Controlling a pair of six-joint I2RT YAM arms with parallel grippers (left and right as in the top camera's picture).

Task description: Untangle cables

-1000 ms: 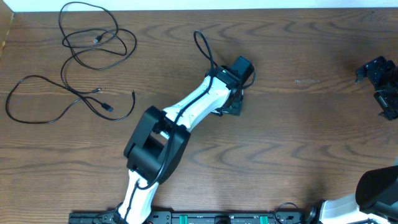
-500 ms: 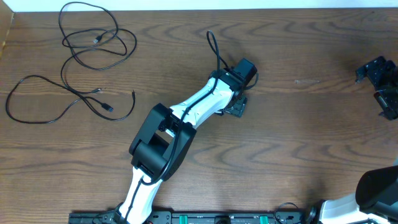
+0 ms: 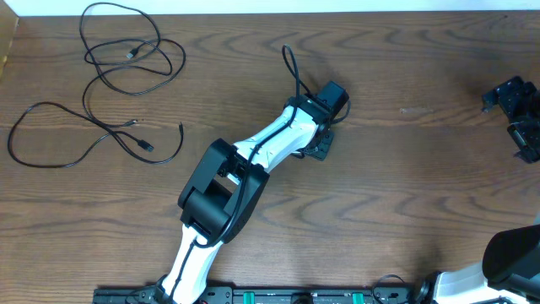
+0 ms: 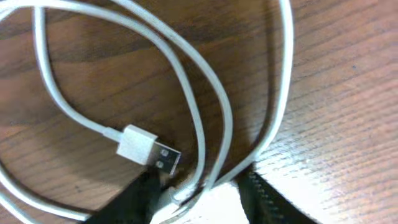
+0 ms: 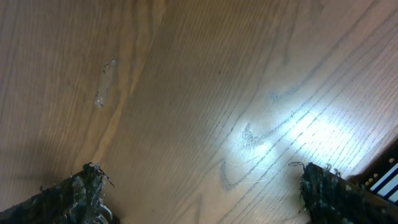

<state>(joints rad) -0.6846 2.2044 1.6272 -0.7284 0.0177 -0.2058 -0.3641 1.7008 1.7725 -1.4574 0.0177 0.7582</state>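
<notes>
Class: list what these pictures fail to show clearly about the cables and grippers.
1. White cable: overhead, hidden beneath the left gripper; in the left wrist view, its loops run off the edges.
2. Whether the left gripper is gripping it: left wrist view, the bottom edge cuts its fingers.
3. Black cables: overhead, plugs too small.

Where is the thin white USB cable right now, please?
In the left wrist view, the thin white cable lies looped on the wooden table, right before the left pincer.

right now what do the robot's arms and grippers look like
The left arm has white links, bulky black joints and a thin black wire looping off the wrist. The left gripper has black fingers. The right arm is white and black too; the right gripper has dark fingers with frayed edges.
</notes>
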